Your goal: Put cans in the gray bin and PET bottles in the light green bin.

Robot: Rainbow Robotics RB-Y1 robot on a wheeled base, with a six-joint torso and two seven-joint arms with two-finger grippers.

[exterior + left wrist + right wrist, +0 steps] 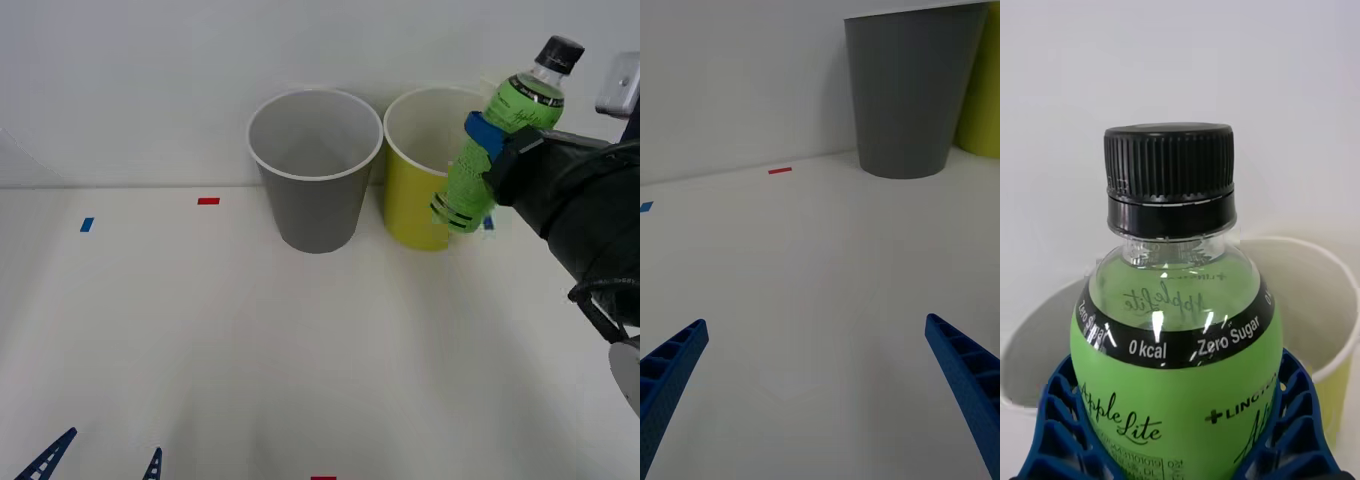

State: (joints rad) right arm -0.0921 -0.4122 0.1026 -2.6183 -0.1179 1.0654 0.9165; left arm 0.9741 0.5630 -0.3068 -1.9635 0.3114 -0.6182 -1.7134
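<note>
Front view: the right tool (482, 150) is clamped round the middle of the PET bottle (500, 130), cap up and tilted, lifted beside the light green bin (412, 215) ready for a drop inside. Next to that bin stands the gray bin (315, 205). Far from it, low over the table (250, 350), the left tool (100, 462) waits with fingers apart.

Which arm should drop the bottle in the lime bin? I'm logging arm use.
Right. The right gripper already holds the PET bottle beside the light green bin; the left gripper sits open, low near the table's front edge.
</note>
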